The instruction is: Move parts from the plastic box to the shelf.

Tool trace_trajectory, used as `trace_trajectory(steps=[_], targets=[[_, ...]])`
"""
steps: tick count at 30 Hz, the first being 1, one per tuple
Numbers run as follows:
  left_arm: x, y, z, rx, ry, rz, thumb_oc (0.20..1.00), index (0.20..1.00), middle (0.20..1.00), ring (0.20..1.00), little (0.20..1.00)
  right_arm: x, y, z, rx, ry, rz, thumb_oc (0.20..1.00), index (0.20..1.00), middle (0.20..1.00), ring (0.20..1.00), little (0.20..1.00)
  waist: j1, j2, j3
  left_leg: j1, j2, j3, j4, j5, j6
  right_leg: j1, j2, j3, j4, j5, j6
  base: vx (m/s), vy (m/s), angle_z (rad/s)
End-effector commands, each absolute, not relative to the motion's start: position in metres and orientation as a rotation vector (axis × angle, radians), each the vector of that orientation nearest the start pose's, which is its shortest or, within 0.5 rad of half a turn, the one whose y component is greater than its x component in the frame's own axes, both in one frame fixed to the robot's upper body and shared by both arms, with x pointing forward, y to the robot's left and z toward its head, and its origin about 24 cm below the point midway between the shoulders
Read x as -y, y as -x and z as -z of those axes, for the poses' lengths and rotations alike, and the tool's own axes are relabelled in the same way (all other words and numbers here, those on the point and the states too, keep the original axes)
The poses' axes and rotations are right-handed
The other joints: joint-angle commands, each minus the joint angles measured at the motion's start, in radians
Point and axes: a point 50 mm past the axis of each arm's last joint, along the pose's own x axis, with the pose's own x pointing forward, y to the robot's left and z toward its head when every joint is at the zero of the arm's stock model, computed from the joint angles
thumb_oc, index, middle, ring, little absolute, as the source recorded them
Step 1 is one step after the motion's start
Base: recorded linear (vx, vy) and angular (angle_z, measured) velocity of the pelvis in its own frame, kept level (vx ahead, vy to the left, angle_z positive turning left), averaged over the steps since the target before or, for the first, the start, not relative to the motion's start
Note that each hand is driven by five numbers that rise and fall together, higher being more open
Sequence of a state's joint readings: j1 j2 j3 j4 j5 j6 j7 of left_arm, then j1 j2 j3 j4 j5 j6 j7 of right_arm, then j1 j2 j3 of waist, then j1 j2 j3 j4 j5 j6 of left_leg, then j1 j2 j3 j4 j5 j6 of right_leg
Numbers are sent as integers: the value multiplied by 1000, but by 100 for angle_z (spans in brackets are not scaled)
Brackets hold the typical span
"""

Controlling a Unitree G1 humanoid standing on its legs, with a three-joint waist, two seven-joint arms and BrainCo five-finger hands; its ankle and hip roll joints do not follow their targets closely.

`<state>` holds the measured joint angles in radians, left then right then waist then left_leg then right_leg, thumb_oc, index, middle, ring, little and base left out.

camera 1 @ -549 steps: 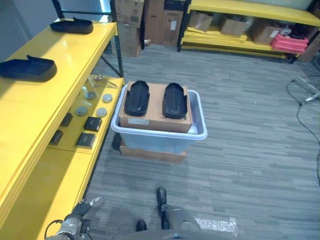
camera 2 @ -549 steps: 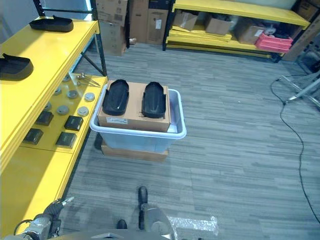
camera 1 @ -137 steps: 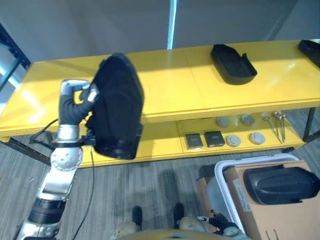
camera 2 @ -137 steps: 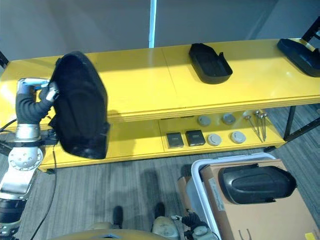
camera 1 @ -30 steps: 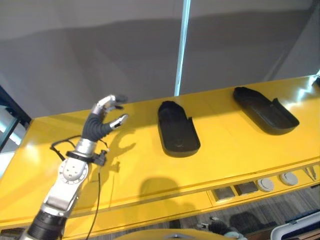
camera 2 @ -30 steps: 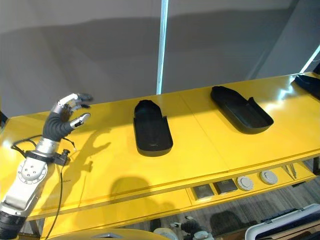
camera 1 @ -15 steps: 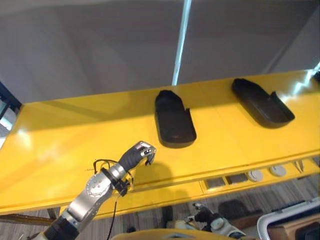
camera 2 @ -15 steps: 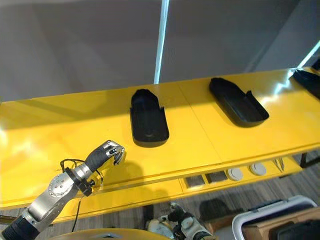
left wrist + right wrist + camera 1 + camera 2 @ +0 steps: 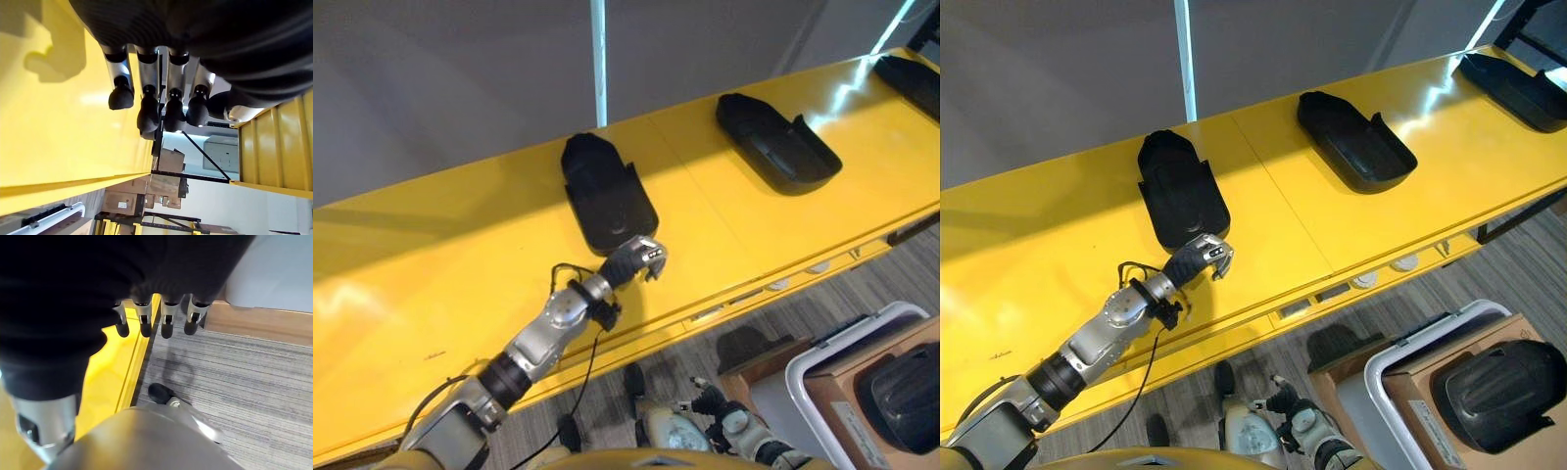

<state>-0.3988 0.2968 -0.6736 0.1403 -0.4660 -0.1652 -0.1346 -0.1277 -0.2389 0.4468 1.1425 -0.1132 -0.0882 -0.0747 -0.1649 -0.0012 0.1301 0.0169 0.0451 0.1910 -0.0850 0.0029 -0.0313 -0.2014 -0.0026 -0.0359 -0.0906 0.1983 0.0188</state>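
Note:
Three black moulded parts lie on the yellow shelf's top board (image 9: 431, 264): one in the middle (image 9: 605, 191), one further right (image 9: 775, 142), one at the far right end (image 9: 911, 83). My left hand (image 9: 641, 257) hovers over the board just in front of the middle part's near end, fingers curled, holding nothing. At the lower right stands the white-rimmed plastic box (image 9: 1400, 362) with a cardboard box in it, and another black part (image 9: 1503, 392) lies on top. My right hand (image 9: 713, 401) hangs low near the floor, fingers relaxed and empty.
Small round discs (image 9: 1403, 262) sit on the lower yellow shelf level under the top board. A brown carton (image 9: 1342, 382) sits beside the plastic box on the grey striped floor. A grey wall rises behind the shelf.
My left hand came down from its raised, spread pose at the shelf's left and moved right to the middle part's near end, fingers now curled. The view shifted, bringing the plastic box in.

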Motion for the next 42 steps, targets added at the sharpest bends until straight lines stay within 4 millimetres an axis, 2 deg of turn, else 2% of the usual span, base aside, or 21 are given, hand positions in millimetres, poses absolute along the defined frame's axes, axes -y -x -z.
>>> trace_trajectory(steps=[1, 9, 11, 14, 21, 25, 27, 31, 32, 33, 34, 36, 37, 39, 40, 41, 42], targets=[[-40, -275, -91, 231, -8, 807, 200, 200, 200, 200, 200, 174, -148, 150, -934, 589, -321, 1000, 1000, 1000, 1000, 1000, 0, -34, 18, -37, 21, -60, -2, -42, -10, 104, -74, 22, 3, -150, 102, -19, -14, -9], [-47, -281, -82, 208, -71, 735, 200, 200, 200, 200, 200, 175, -152, 148, -916, 573, -298, 1000, 1000, 1000, 1000, 1000, -3, -32, 28, -47, 23, -58, -2, -37, -12, 92, -69, 28, 3, -148, 99, -6, -8, -2], [-61, -281, -74, 184, -78, 669, 200, 200, 200, 200, 200, 176, -149, 149, -927, 562, -283, 1000, 1000, 1000, 1000, 1000, 3, -28, 26, -45, 26, -58, -2, -36, -14, 97, -67, 24, 3, -151, 96, 5, -9, 2], [-71, -281, -68, 163, -81, 617, 200, 200, 200, 200, 200, 179, -145, 150, -945, 555, -269, 1000, 1000, 1000, 1000, 1000, 8, -28, 22, -37, 28, -61, -2, -37, -15, 109, -66, 19, 3, -156, 93, 6, -1, 1], [-87, -266, -82, 224, -58, 635, 200, 200, 200, 200, 200, 189, -144, 150, -958, 538, -220, 1000, 1000, 1000, 1000, 1000, 31, -28, -2, 1, 24, -71, -2, -48, -12, 158, -73, 0, 3, -166, 97, 8, 14, 2], [-84, -252, -85, 233, -36, 703, 200, 200, 200, 200, 200, 198, -141, 150, -979, 524, -183, 1000, 1000, 1000, 1000, 1000, 35, -27, -21, 22, 13, -76, -2, -58, -3, 180, -83, 0, 3, -165, 106, -10, 97, 5], [-76, -243, -84, 222, -7, 771, 200, 200, 200, 200, 200, 208, -133, 152, -1021, 476, -112, 1000, 1000, 1000, 1000, 1000, 27, -28, -33, 34, 0, -76, -2, -68, 10, 191, -96, 8, 4, -154, 115, -57, 171, -1], [-66, -239, -88, 236, 13, 819, 200, 200, 200, 200, 200, 210, -127, 153, -1037, 441, -84, 1000, 1000, 1000, 1000, 1000, 10, -37, -24, 40, -16, -74, -2, -72, 25, 173, -107, 27, 30, -134, 128, -88, 116, -1], [-62, -238, -90, 243, 10, 835, 507, 507, 507, 507, 507, 210, -126, 153, -1034, 439, -87, 1000, 1000, 1000, 1000, 1000, 5, -43, -19, 37, -19, -70, -2, -74, 29, 156, -107, 36, 37, -120, 133, -331, 92, -15], [-56, -242, -97, 278, -2, 852, 1000, 1000, 1000, 1000, 1000, 210, -139, 149, -1001, 441, -73, 1000, 1000, 1000, 1000, 1000, -13, -69, 10, 12, -20, -43, -2, -69, 33, 66, -100, 55, 56, -28, 166, -403, 34, -25], [-53, -244, -99, 292, -15, 862, 1000, 1000, 1000, 1000, 1000, 210, -143, 147, -989, 433, -60, 1000, 1000, 1000, 1000, 1000, -12, -79, 12, -8, -12, -21, -2, -64, 33, 40, -93, 47, 48, -12, 181, -453, 1, -37], [-54, -245, -99, 299, -46, 865, 1000, 1000, 1000, 1000, 1000, 211, -141, 148, -1000, 414, -37, 1000, 1000, 1000, 1000, 1000, -1, -76, 12, -24, 18, 29, -2, -50, 30, 22, -95, -40, 57, -31, 185, -235, -33, -68], [-54, -245, -99, 300, -47, 865, 1000, 1000, 1000, 1000, 1000, 211, -142, 148, -999, 413, -38, 1000, 1000, 1000, 1000, 1000, 0, -79, 9, -30, 16, 31, -2, -45, 30, 14, -97, -38, 58, -29, 184, -141, -43, -118], [-55, -246, -101, 311, -56, 856, 1000, 1000, 1000, 1000, 1000, 211, -130, 153, -1042, 409, -36, 1000, 1000, 1000, 1000, 1000, 13, -69, 12, -26, 51, 67, -2, -38, 26, 45, -131, -80, 95, -79, 177, -201, -89, -117], [-57, -248, -101, 308, -52, 849, 1000, 1000, 1000, 1000, 1000, 213, -125, 155, -1062, 408, -29, 1000, 1000, 1000, 1000, 1000, 23, -63, 12, -25, 65, 85, -2, -25, 23, 62, -161, -103, 117, -93, 168, -354, -223, -99], [-60, -251, -103, 313, -40, 822, 1000, 1000, 1000, 1000, 1000, 221, -121, 155, -1082, 413, -1, 1000, 1000, 1000, 1000, 1000, 39, -47, 4, -22, 100, 132, -2, -9, 1, 132, -263, -207, 135, -87, 174, -360, -277, -77], [-61, -253, -103, 312, -37, 808, 1000, 1000, 1000, 1000, 1000, 224, -122, 154, -1081, 425, 6, 1000, 1000, 1000, 1000, 1000, 52, -44, -5, -26, 115, 156, 1, 3, -9, 169, -318, -273, 132, -57, 181, -333, -315, -86]])
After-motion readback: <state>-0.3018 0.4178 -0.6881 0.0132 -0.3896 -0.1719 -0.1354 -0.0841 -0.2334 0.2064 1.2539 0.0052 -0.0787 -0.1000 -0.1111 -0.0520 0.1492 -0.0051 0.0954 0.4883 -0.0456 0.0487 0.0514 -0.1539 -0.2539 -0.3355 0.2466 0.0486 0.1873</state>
